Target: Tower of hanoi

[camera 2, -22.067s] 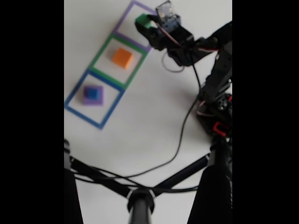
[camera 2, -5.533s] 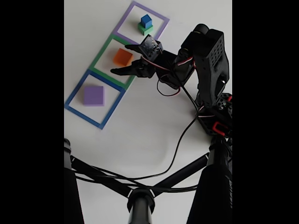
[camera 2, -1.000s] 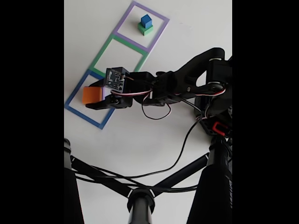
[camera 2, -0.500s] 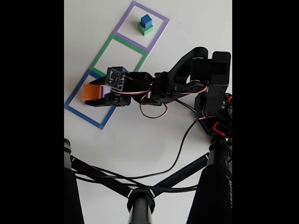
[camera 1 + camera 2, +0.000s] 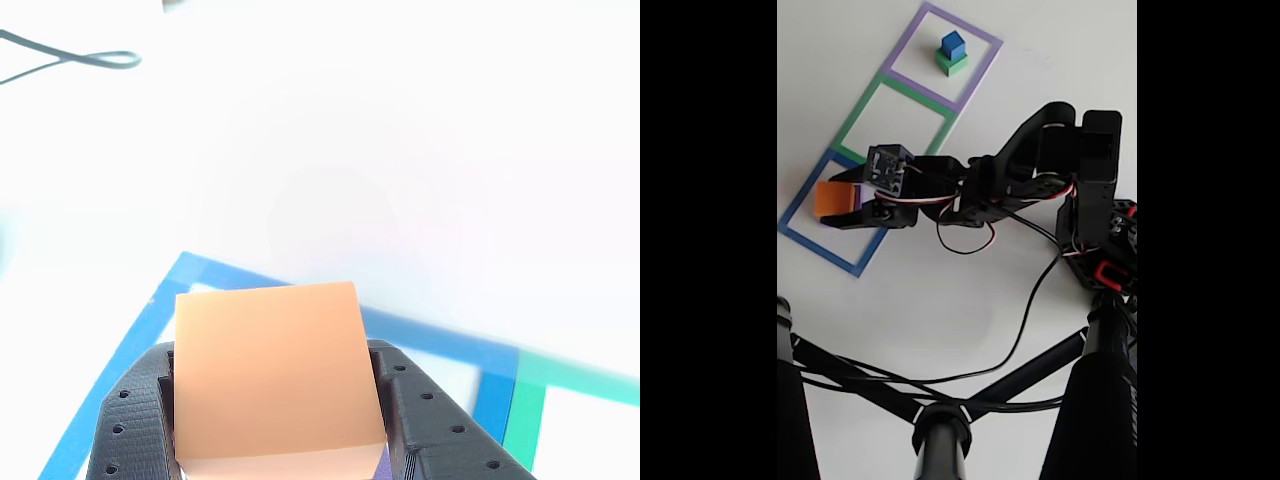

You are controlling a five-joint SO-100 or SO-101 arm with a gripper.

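white table (image 5: 970, 300), jaws clamped on orange cube (image 5: 270, 375)

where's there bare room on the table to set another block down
The green outline is bare inside. White table between the blue outline and the cable is free. Crowded: gripper with the orange cube there, blue cube stack in the purple outline.

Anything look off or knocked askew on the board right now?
Nothing stands out. The gripper holds the orange cube squarely over the purple slab in the blue outline; the blue cube sits neatly on the green cube in the purple outline.
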